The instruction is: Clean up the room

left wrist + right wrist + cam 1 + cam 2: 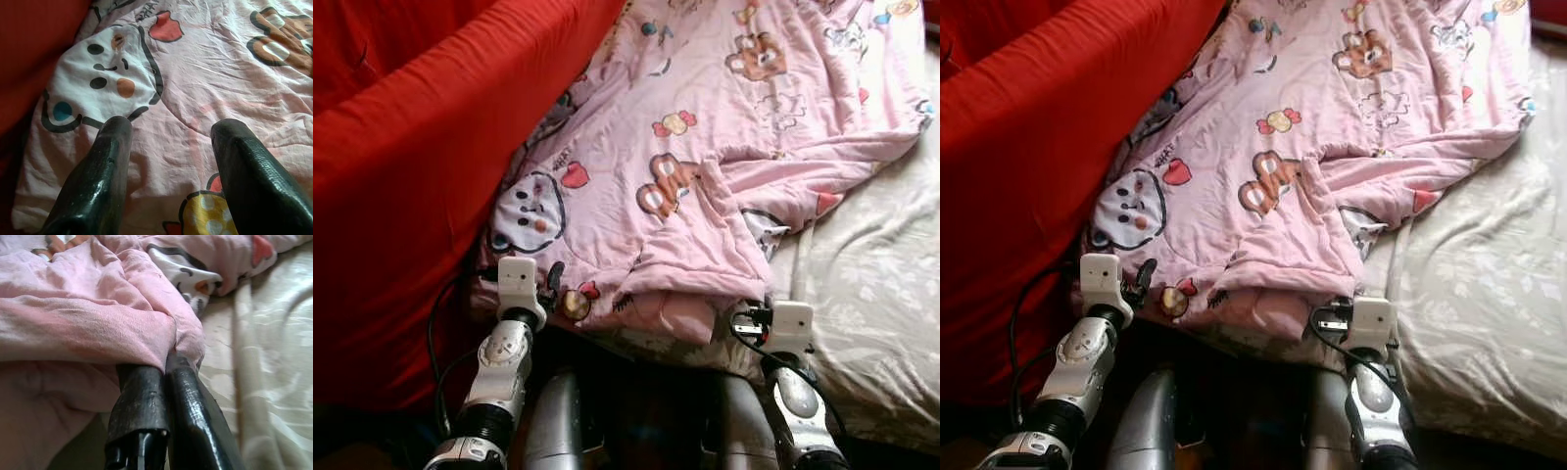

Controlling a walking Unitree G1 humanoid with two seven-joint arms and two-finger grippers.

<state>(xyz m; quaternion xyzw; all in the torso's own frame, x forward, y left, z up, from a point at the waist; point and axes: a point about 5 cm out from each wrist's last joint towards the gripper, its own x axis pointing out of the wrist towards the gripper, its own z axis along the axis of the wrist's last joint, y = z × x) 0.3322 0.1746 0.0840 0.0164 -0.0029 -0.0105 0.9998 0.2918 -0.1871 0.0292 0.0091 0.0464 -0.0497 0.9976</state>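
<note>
A pink blanket [705, 147] with printed cartoon bears, hearts and candies lies spread on the bed [871, 284], which has a pale sheet with a flower pattern. The blanket covers the left and far part of the bed and its left side lies against a red sofa back [401, 176]. The near right corner of the blanket is folded over on itself, making a thick bunched edge.

The left hand [168, 147] is released, with its two black fingers [105, 166] spread apart. It hovers just above the near left corner of the blanket, beside a white cartoon face.

The right hand [164, 362] is clenched on the blanket. Its fingertips are pressed together and go under the folded near edge, where the pink cloth wraps over them.
</note>
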